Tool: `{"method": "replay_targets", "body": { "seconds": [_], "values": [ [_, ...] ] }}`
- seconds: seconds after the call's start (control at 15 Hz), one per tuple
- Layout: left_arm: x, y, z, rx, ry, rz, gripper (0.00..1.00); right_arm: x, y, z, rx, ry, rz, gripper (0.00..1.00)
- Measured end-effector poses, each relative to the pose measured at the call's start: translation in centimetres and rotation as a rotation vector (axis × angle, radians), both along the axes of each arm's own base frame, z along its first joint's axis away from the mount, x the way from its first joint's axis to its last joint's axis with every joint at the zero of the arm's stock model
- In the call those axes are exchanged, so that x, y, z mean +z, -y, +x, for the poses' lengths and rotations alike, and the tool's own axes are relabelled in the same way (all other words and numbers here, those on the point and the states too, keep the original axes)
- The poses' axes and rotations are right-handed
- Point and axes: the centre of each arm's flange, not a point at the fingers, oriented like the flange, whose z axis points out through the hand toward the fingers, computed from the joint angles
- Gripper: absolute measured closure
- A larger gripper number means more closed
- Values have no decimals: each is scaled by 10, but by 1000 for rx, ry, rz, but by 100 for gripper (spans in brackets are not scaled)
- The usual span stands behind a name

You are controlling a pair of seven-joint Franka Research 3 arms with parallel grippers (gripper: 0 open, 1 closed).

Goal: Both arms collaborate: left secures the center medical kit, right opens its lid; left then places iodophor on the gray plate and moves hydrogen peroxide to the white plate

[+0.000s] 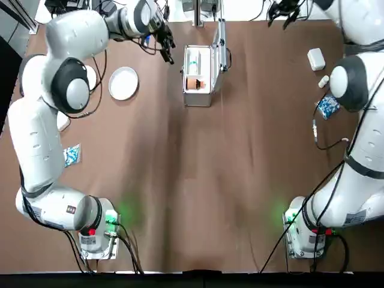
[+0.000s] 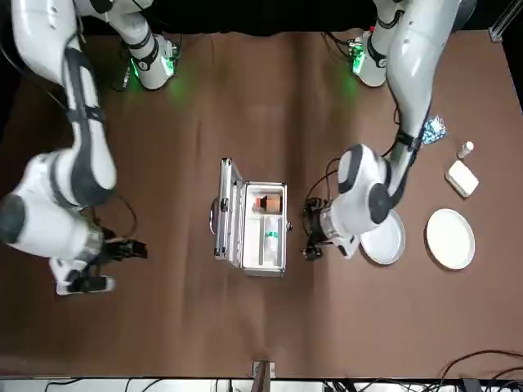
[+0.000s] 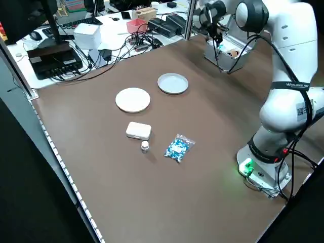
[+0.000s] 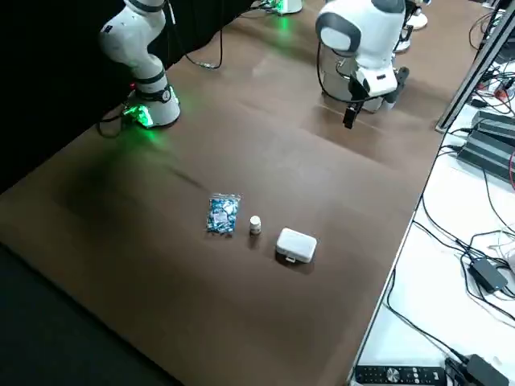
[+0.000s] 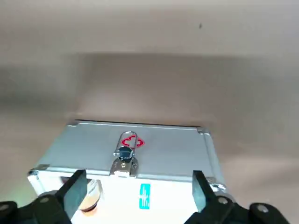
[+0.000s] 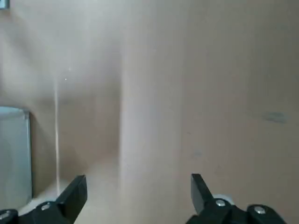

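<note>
At table center-far, the medical kit sits with lid swung up and open, standing upright on the side facing the robot's right. Inside: iodophor brown bottle at the near end of the tray, hydrogen peroxide white bottle with teal label further along, both lying in the case. Left gripper hangs just beside the kit on its left side, fingers spread apart, nothing between them; left wrist view shows its fingertips straddling the kit's latch side, apart from the case. Gray plate lies left of the kit, partly under the left arm in the front view. White plate further out to the left, near a small white box and a small whitish bottle; blue-white packet nearby. Right gripper is well apart from the kit toward the far right of the table, fingers wide apart and holding nothing, bare tabletop under it in its wrist view. A second white box, bottle and packet lie on the right side.
</note>
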Motion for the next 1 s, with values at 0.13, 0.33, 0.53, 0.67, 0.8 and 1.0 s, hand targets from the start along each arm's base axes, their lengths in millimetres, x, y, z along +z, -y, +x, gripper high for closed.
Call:
{"method": "replay_targets", "body": {
  "seconds": [0.13, 0.33, 0.53, 0.67, 0.8, 1.0],
  "values": [
    [22, -15, 2, 1, -5, 6, 0, 40, 37, -10, 29, 5, 9, 2],
    [46, -13, -5, -44, 13, 45, 0, 94, 94, -34, 80, 4, -10, 1],
    [66, 15, -26, -76, 18, 102, 0, 155, 123, -63, 108, 32, -122, 1],
    [69, 45, -44, -93, 30, 151, 0, 177, 122, -77, 116, 26, -140, 1],
    [67, 84, -71, -117, 44, 202, 0, 193, 122, -90, 118, 14, -140, 1],
    [63, 134, -110, -101, 43, 255, 0, 211, 123, -107, 117, 20, -148, 1]
  ]
}}
